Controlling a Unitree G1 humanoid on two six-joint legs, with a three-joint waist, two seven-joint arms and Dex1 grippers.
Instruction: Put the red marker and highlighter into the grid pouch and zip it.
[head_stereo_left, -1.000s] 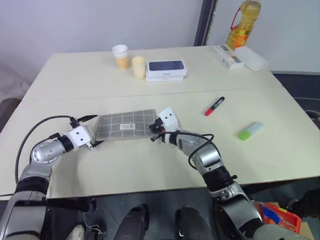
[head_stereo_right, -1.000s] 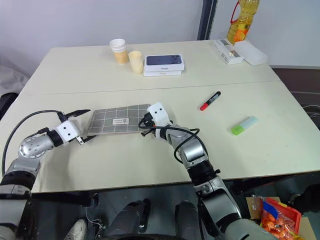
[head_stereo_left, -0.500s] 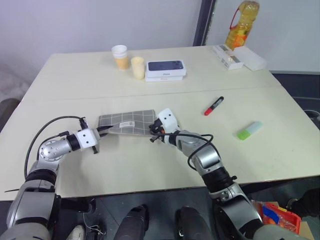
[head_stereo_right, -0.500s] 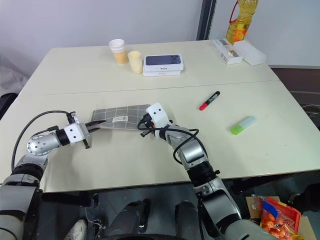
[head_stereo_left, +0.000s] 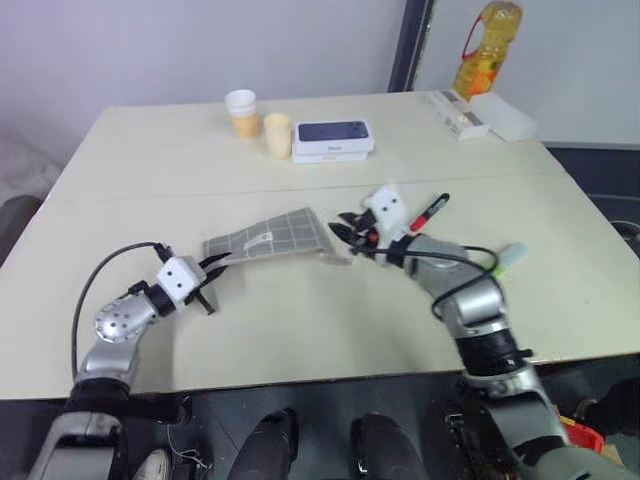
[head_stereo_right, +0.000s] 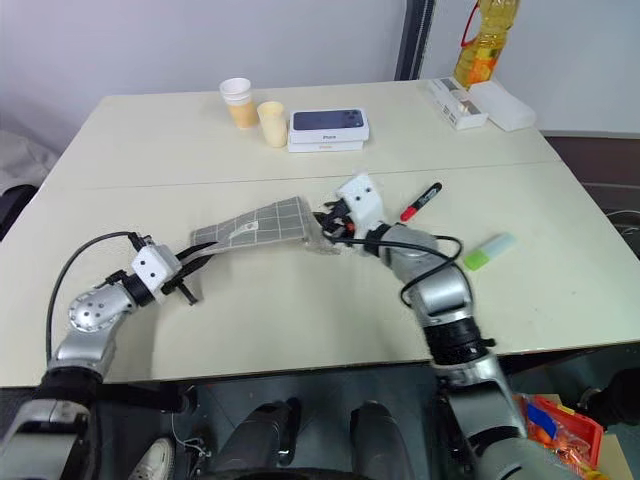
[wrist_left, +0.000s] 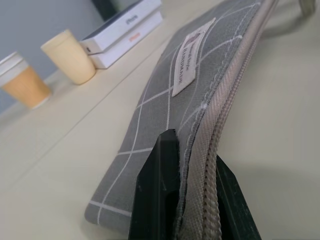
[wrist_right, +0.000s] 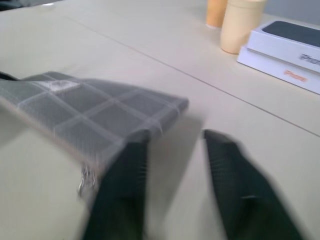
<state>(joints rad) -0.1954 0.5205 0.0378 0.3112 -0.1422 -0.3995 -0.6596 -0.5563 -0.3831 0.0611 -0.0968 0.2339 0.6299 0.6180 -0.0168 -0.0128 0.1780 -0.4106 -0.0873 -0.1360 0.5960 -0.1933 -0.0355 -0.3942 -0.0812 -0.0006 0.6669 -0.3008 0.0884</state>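
Left fingers (wrist_left: 167, 200) clamped on grid pouch (head_stereo_left: 270, 238) mid-desk, lifting one end, probably steadying it for unzipping. Right fingers (wrist_right: 125, 195) spread, holding nothing, beside pouch's other end. Red marker (head_stereo_left: 429, 212), highlighter (head_stereo_right: 488, 251) waiting toward desk's right edge.

I stand before a broad cream rectangular table (head_stereo_left: 300, 330) with a seam running across its middle. Behind it rises a plain pale grey wall (head_stereo_left: 200, 45), broken by a dark vertical post (head_stereo_left: 412, 40). At my lower right, a patch of floor holds an orange-red bin of bright items (head_stereo_right: 555, 425). The light is soft and even.
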